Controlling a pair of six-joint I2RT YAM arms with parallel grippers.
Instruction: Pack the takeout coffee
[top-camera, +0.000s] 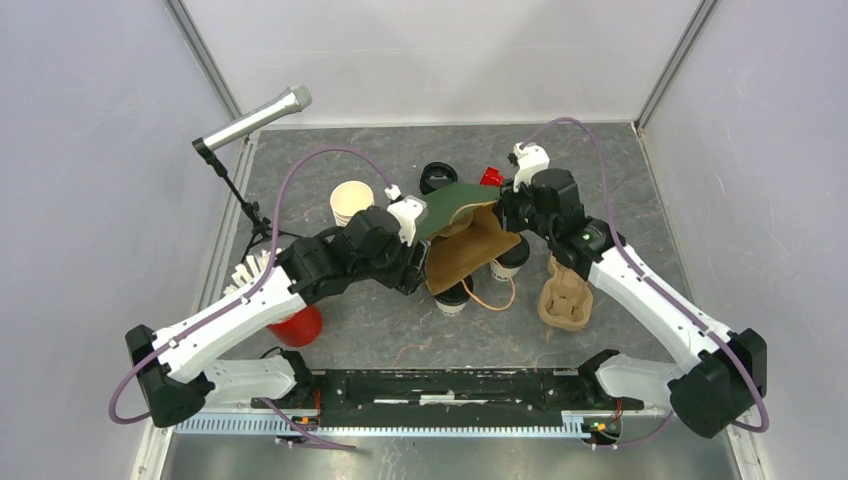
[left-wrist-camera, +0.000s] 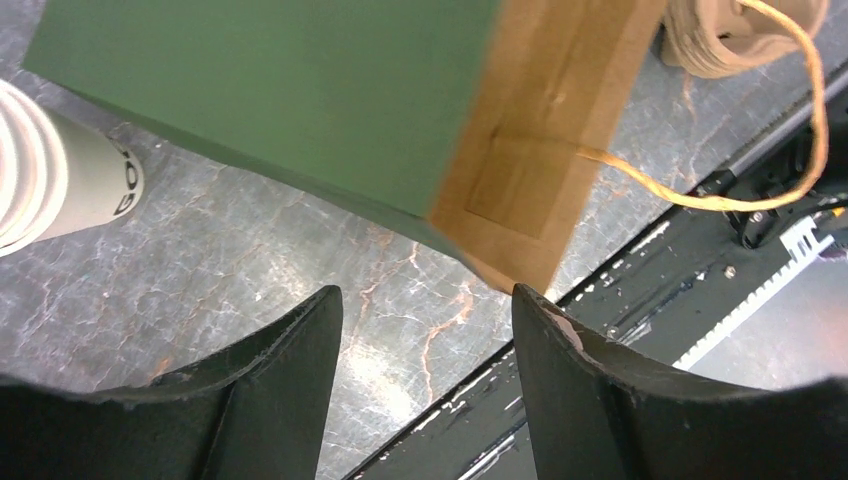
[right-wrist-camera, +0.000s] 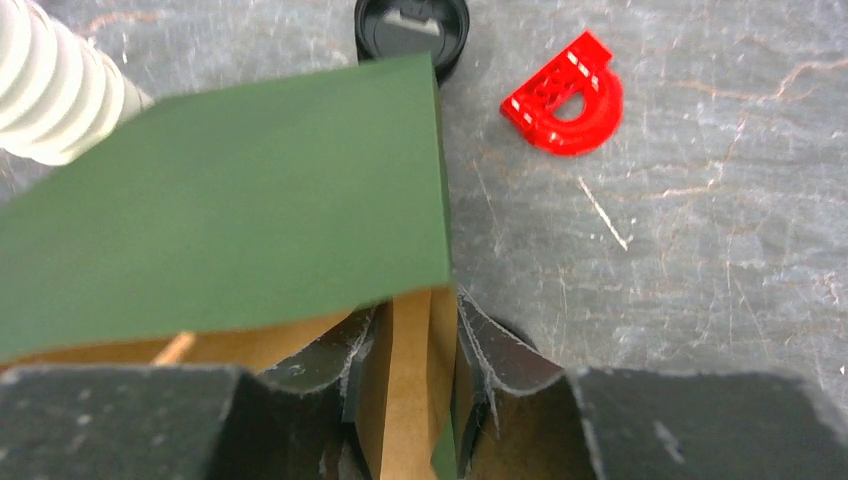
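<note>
Grey marbled surface (top-camera: 640, 200), pale lilac walls, microphone (top-camera: 255, 118) on a stand at left. Only the top view shows the two lidded coffee cups, one (top-camera: 452, 300), other (top-camera: 510, 265): cream, black lids, upright, half under a green-and-kraft paper bag (top-camera: 470, 245), pulp carrier (top-camera: 565, 295) beside. In the left wrist view the left jaws stand wide apart, empty. Only the right wrist view shows the right jaws narrowly parted astride the bag's brown edge; grip unclear.

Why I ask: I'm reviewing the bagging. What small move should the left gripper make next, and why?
Probably ease the left gripper forward so its open jaws straddle the paper bag's brown edge. They are empty with that corner just ahead, the right gripper has another edge between its fingers, and the lidded cups stand outside the bag.
</note>
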